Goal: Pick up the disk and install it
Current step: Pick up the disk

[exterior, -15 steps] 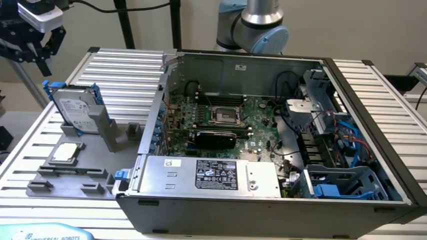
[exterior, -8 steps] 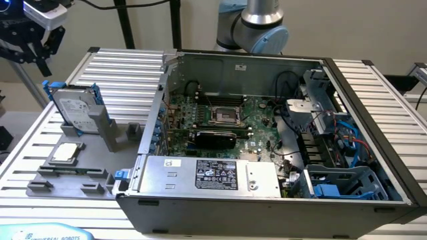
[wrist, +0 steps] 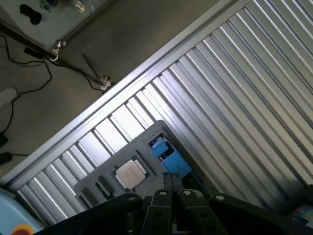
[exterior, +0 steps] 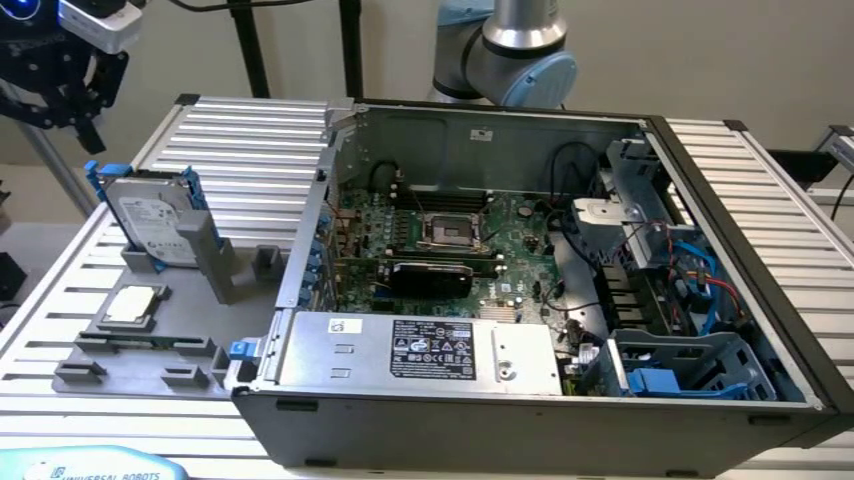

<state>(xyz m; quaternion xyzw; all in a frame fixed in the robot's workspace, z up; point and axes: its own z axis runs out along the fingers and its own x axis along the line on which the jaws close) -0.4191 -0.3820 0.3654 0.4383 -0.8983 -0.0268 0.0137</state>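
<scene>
The disk [exterior: 144, 218] is a silver-grey drive with a white label and blue side rails. It stands upright in a grey holder [exterior: 160, 345] on the slatted table, at the exterior view's left. My gripper [exterior: 83, 125] hangs above and behind it, well clear of its top edge. In the wrist view the gripper [wrist: 171, 182] is shut with nothing between its fingers. The disk's blue rail [wrist: 168, 157] shows just beyond the fingertips, seen from above.
A small square chip [exterior: 134, 303] lies in the holder in front of the disk. The open computer case [exterior: 747, 260] takes up the middle and right. It holds a motherboard [exterior: 454, 230], a silver power supply [exterior: 420, 355] and a blue drive bay [exterior: 681, 372].
</scene>
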